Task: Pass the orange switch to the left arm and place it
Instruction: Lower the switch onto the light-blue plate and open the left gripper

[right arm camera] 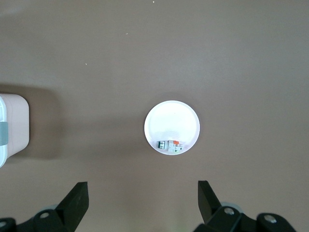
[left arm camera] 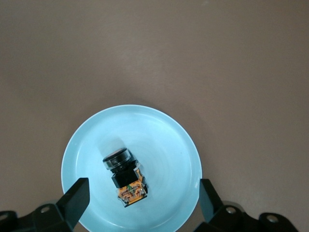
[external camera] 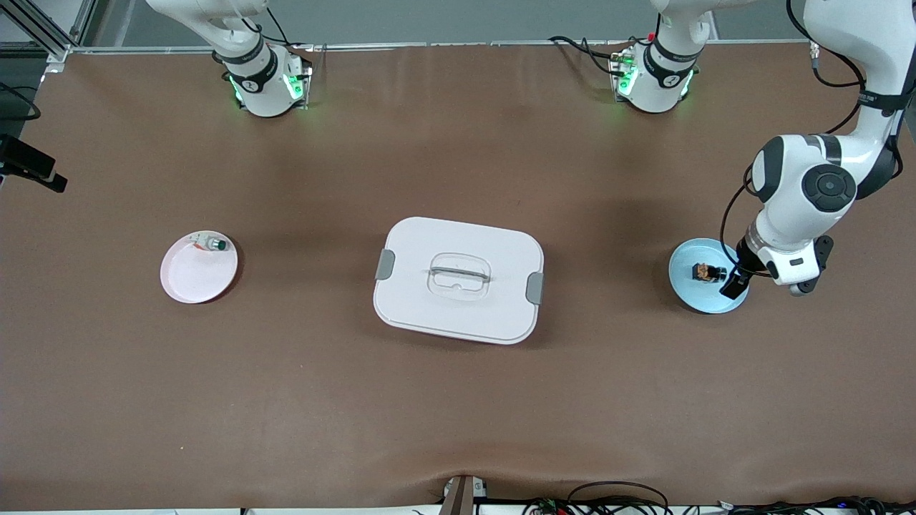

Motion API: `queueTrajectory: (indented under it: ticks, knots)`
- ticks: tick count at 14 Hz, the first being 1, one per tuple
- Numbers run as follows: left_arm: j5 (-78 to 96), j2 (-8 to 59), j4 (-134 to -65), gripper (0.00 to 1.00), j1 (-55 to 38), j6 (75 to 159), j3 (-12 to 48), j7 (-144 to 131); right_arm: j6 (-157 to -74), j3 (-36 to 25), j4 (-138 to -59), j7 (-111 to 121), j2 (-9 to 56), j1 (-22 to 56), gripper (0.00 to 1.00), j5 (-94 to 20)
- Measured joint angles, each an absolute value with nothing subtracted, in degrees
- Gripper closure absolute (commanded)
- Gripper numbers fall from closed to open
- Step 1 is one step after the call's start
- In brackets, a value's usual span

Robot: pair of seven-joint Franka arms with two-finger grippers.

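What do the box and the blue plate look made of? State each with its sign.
Box: probably plastic, matte white, going by its moulded rounded corners, grey clips and clear recessed handle. Blue plate: likely glossy plastic or glazed ceramic; soft sheen and swirl marks leave it open.

A robotics lab — two white robot arms [external camera: 801, 186] bolted along one edge of a brown-covered table [external camera: 458, 400], aluminium framing [external camera: 43, 28] at a corner, loose black cables [external camera: 615, 497] at the table's edge.
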State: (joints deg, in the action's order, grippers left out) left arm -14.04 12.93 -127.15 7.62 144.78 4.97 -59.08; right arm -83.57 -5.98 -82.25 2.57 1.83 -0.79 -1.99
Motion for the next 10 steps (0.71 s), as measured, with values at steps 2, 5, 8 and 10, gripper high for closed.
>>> queueTrajectory:
  ticks: [2,5,8,10]
  knots:
    - [-13.7,12.5,-127.2,0.00,7.6,144.7,5.0,-52.9,-83.6,-5.9,-82.3,2.6,1.8,-0.8,0.00,-2.0]
    - [-12.7,12.0,-127.3,0.00,7.6,144.7,5.4,-44.5,-83.5,-5.9,-82.3,2.6,1.8,-0.8,0.00,-2.1]
    - [-12.1,11.7,-127.3,0.00,7.6,144.7,6.1,-36.4,-83.5,-5.8,-82.3,2.6,1.8,-0.8,0.00,-2.1]
    - [-12.0,11.4,-127.3,0.00,7.6,144.7,6.5,-31.1,-83.5,-5.8,-82.3,2.6,1.8,-0.8,0.00,-2.1]
